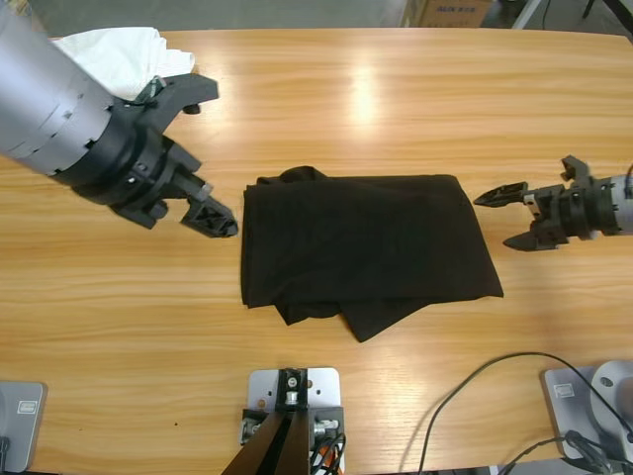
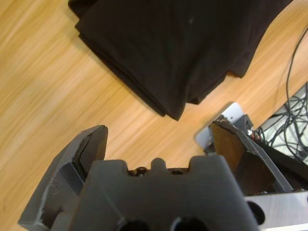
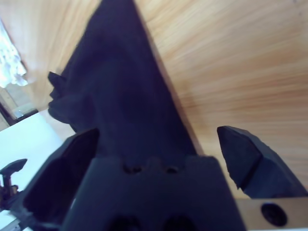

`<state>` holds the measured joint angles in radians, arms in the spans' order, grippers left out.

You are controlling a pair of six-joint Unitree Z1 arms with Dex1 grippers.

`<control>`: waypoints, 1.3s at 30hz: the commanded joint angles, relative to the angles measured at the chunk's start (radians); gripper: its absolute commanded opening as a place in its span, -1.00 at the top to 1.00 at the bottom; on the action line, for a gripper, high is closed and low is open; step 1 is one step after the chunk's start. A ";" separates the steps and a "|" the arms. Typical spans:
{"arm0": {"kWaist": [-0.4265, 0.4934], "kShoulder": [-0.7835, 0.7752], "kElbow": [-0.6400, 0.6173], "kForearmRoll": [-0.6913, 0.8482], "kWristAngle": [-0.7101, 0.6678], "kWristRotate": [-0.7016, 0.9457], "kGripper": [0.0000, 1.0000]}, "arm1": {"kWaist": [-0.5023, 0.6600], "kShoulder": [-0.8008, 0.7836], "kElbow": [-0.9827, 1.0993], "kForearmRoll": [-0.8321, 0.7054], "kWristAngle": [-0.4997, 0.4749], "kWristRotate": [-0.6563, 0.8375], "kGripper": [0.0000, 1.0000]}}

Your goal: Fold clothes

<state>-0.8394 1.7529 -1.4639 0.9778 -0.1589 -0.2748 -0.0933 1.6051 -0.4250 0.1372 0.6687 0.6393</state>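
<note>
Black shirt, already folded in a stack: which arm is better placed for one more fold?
Probably the right. Its open end effector sits low near the black shirt's edge; the left end effector, open too, is higher above the table.

- The black shirt (image 1: pixel 361 247) is lying folded near the middle of the wooden table, forming a rough rectangle of stacked layers; no collar, buttons or logo are showing.
- Its edges are not lining up neatly: a fold is bulging at the far left corner, and a pointed corner is sticking out toward the near edge.
- The white clothes (image 1: pixel 119 54) are sitting bunched in a loose heap at the far left corner of the table, well apart from the black shirt.
</note>
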 commanded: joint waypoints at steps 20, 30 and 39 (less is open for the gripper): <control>0.060 -0.092 0.107 -0.011 -0.021 0.011 -0.66 | 0.124 0.250 0.065 -0.274 0.090 -0.152 -1.00; 0.060 -0.093 0.109 -0.011 -0.037 0.010 -0.66 | 0.122 0.280 0.060 -0.286 0.089 -0.215 -0.94; 0.059 -0.092 0.131 -0.013 -0.052 0.011 -0.66 | 0.125 0.365 0.049 -0.267 0.206 -0.294 -0.20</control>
<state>-0.7905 1.6695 -1.3812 0.9777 -0.1875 -0.2748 0.0302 1.8242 -0.4003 -0.1503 0.8287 0.3952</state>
